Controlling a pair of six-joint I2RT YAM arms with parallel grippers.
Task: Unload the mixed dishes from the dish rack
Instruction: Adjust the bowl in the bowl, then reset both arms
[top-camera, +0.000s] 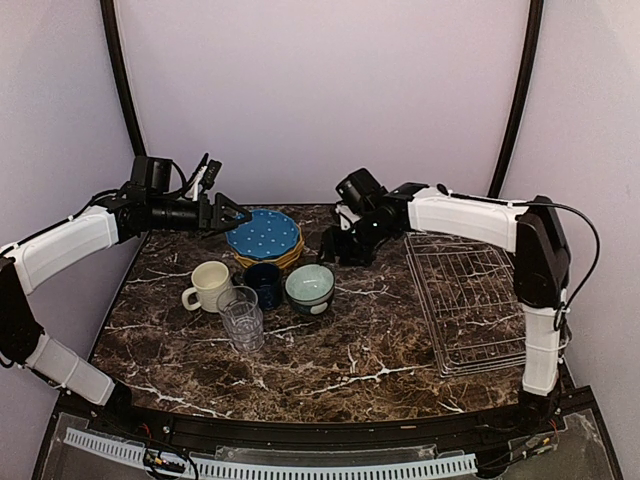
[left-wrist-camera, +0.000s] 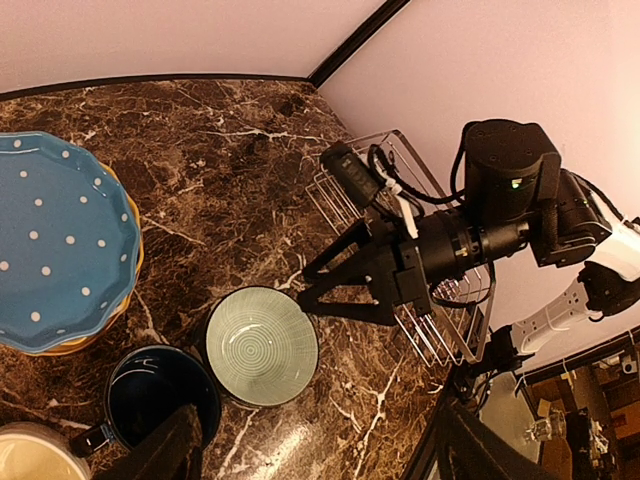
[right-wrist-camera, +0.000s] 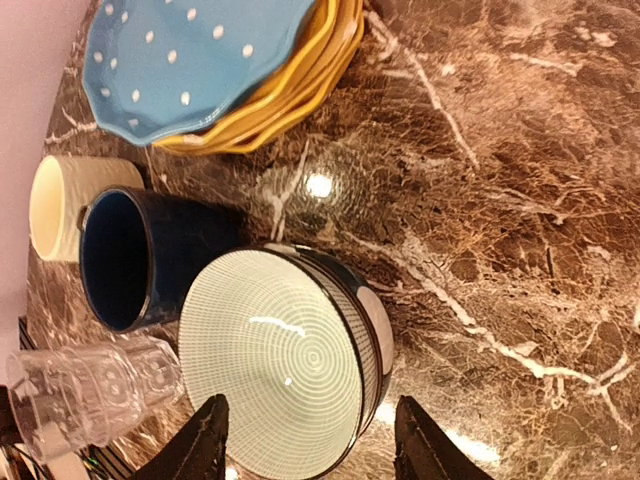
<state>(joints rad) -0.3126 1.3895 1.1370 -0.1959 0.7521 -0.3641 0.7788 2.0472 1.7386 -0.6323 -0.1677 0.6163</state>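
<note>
Right fingers (right-wrist-camera: 210, 450) sit closest to my wrist lens, spread apart with nothing between them. Their tips flank the near side of the bowl (right-wrist-camera: 280, 360) without touching it, as far as I can tell. Taking the rest by size, the surface (top-camera: 330, 350) is glossy marble, so I expect any dish I nudge to slide rather than stay put. On its right side the rack (top-camera: 470, 300) shows no dish that I can see, so the unloading looks about done, and the risk now lies mostly in pulling the arms away. At the far left the plates (top-camera: 262, 235) are stacked, blue dotted on top of yellow, with the left fingers (left-wrist-camera: 165, 450) hanging open and empty near them. A low swing from that arm could shove the top plate off the stack. The bowl stands just beside the cup (top-camera: 264, 282), and if I lift the right arm at a slant, a finger could catch its rim and knock it into the cup. Next to the cup is the mug (top-camera: 210, 283), so a bump would pass along. The tumbler (top-camera: 242, 318) is tall and light at the front of the group, and I judge it would tip first.
</note>
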